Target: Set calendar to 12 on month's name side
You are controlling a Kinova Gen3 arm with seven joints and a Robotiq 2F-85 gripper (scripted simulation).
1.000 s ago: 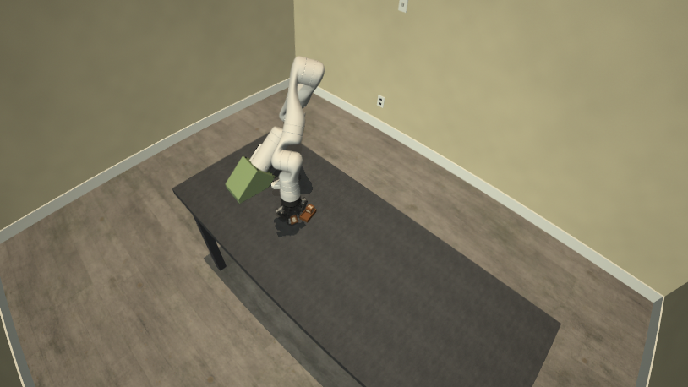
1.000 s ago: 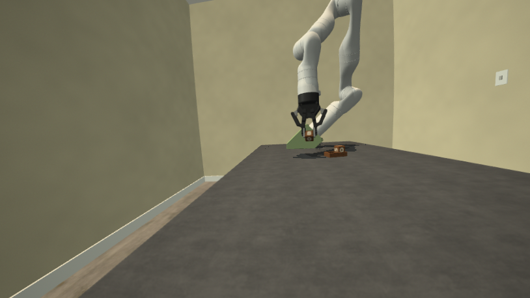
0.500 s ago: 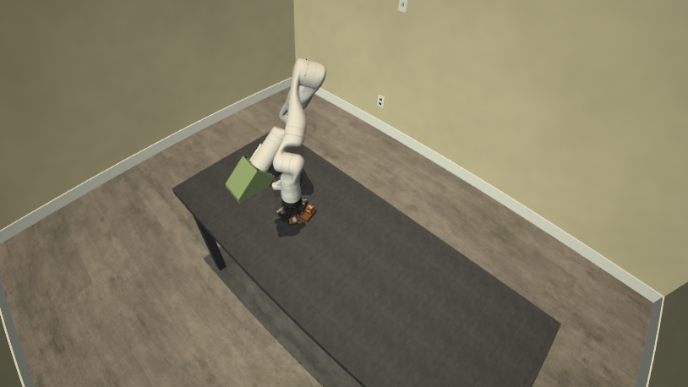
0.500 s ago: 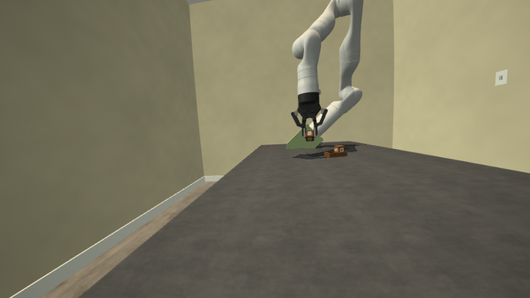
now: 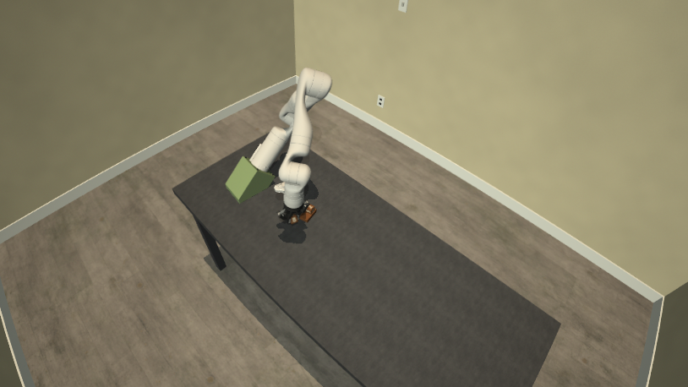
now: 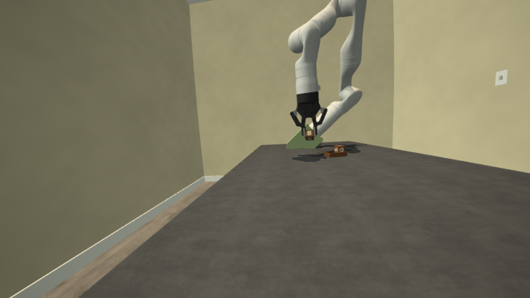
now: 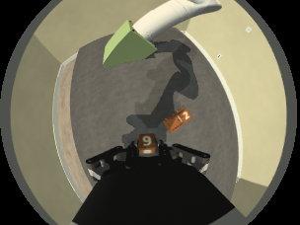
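My gripper (image 6: 308,132) is shut on an orange number cube (image 6: 308,133) and holds it in the air above the table, to the left of the tray. The held cube shows an 8 towards the exterior camera and a 9 in the wrist view (image 7: 146,142). It also shows in the top view (image 5: 293,219). The orange-brown tray (image 6: 335,153) lies flat on the table. The second cube (image 6: 338,149) stands in the tray and shows a 0. The tray with this cube appears in the wrist view (image 7: 178,120) and in the top view (image 5: 308,212).
A green wedge-shaped block (image 5: 247,180) stands on the table at the arm's base, just behind the tray; it also shows in the exterior view (image 6: 300,141). The table's near-left edge (image 5: 226,240) is well away from the gripper.
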